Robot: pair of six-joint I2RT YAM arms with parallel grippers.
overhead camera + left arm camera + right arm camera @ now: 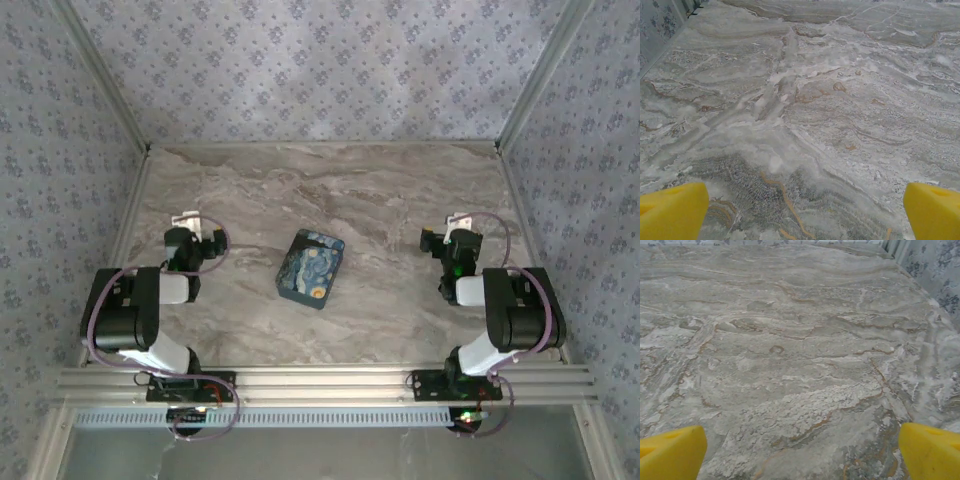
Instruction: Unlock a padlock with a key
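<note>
One painted box (pixel 311 268) on table (pixel 400 190)

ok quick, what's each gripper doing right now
left gripper: open, holding nothing
right gripper: open, holding nothing

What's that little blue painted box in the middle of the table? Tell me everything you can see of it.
The box is a flat rectangle with rounded corners, its top painted in dark blue swirls with yellow patches. It may be a tin. It looks closed and lies flat near the middle of the marble-patterned table, turned askew to its edges. Only the table touches it.
</note>
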